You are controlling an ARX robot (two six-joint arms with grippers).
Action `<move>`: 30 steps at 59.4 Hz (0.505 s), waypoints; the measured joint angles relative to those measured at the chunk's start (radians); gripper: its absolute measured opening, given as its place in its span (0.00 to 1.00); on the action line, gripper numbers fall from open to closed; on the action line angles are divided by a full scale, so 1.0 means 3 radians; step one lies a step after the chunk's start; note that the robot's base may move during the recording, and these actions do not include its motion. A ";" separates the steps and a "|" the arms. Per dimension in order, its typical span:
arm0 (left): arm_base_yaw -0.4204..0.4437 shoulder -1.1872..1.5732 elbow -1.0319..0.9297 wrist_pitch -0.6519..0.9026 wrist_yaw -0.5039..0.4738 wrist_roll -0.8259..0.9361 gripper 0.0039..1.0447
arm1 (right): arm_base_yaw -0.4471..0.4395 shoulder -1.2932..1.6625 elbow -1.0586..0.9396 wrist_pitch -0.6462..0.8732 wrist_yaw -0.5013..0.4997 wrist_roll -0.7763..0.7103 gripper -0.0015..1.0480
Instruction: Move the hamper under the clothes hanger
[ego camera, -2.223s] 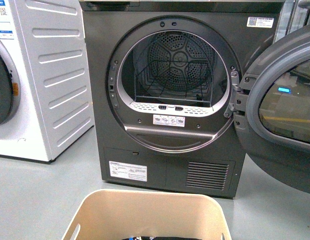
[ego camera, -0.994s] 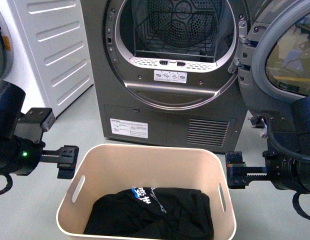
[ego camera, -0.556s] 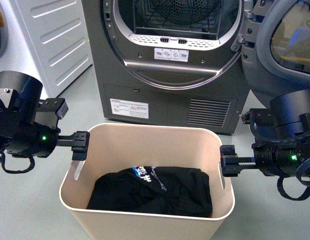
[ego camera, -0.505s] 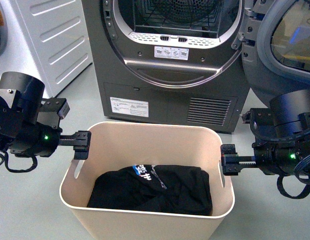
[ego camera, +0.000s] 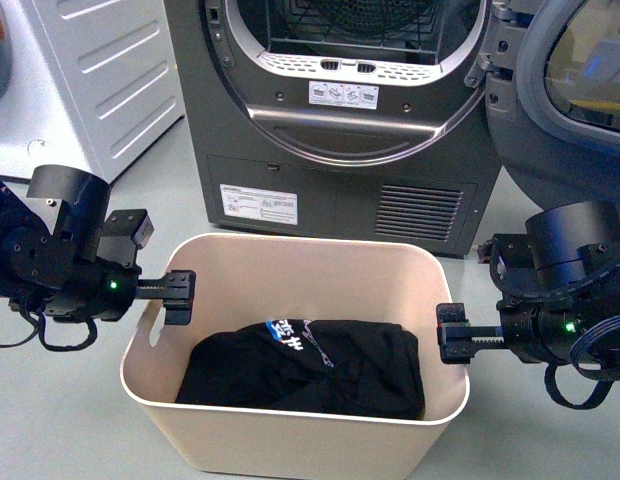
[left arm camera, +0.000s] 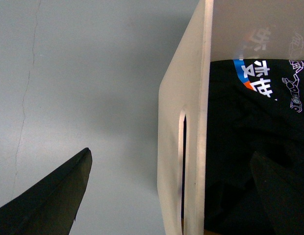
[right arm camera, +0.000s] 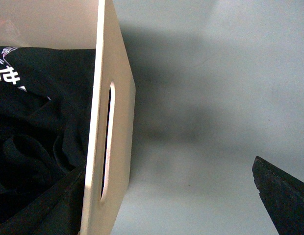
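evenly, the left pincer (ego camera: pixel 176 298) and right pincer (ego camera: pixel 451 334) stood open, each straddling a side wall of the hamper (ego camera: pixel 290 445).

Front cam: high, tilted down over hamper (ego camera: pixel 290 440), dryer (ego camera: pixel 340 190) behind. L/R wrist cams: close, looking straight down opposite hamper side walls, floor (left arm camera: pixel 68 73) outside. All three share rim, black garment (ego camera: pixel 320 370).

The smooth pale grey floor (ego camera: pixel 60 420) carries three things. The beige plastic rectangular hamper (ego camera: pixel 290 450) with rounded corners stands nearest the camera, just in front of the dark grey front-loading dryer (ego camera: pixel 340 190). A white ribbed-sided appliance cabinet (ego camera: pixel 100 80) stands to the dryer's left. In the left wrist view, a thin crack (left arm camera: pixel 25 98) runs through the floor beside the hamper.
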 joint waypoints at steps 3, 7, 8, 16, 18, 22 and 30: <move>-0.0008 0.0011 0.0000 0.0020 0.0000 -0.0003 0.94 | 0.0009 0.0010 -0.0011 0.0019 0.0003 0.0018 0.92; -0.0017 0.0019 0.0000 0.0038 -0.0001 -0.0004 0.94 | 0.0029 0.0024 -0.0039 0.0058 0.0001 0.0042 0.92; -0.0020 0.0025 0.0000 0.0048 -0.0004 -0.0004 0.94 | 0.0037 0.0029 -0.0050 0.0072 0.0001 0.0052 0.92; -0.0043 0.0084 0.0000 0.0112 -0.0061 -0.0006 0.71 | 0.0111 0.0085 -0.0130 0.0148 0.0001 0.0126 0.77; -0.0046 0.0097 -0.0001 0.0127 -0.0067 -0.0011 0.66 | 0.0123 0.0095 -0.0142 0.0161 0.0003 0.0137 0.72; -0.0050 0.0120 -0.0001 0.0153 -0.0100 -0.0028 0.52 | 0.0161 0.0112 -0.0168 0.0187 0.0001 0.0174 0.57; -0.0053 0.0158 -0.0001 0.0200 -0.0149 -0.0083 0.26 | 0.0210 0.0116 -0.0178 0.0201 -0.0013 0.0215 0.33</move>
